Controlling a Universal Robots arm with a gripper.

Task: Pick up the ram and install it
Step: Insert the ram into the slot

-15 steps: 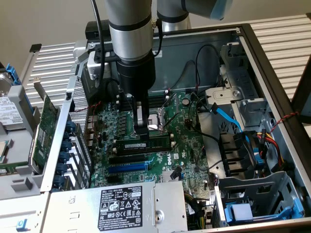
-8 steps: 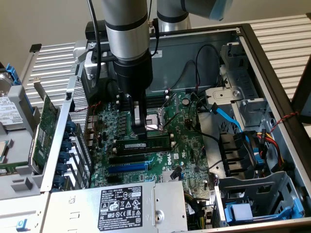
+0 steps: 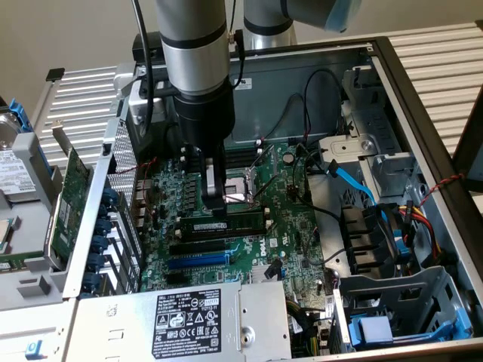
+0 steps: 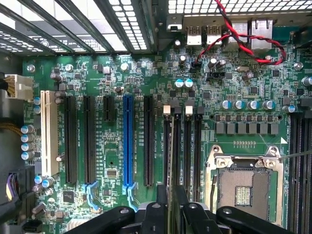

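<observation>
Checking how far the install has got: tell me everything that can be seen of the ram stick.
The ram is a long, narrow dark-green board with black chips and a pale label strip on its face. It stands on edge, level, along a black memory slot on the motherboard. The gripper comes straight down from above and is closed on its upper edge. Whether it is fully seated in the slot cannot be told.

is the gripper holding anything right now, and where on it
The gripper holds the ram, pinched at its upper long edge, about midway along its length. The stick stands on edge, low over the motherboard.
</observation>
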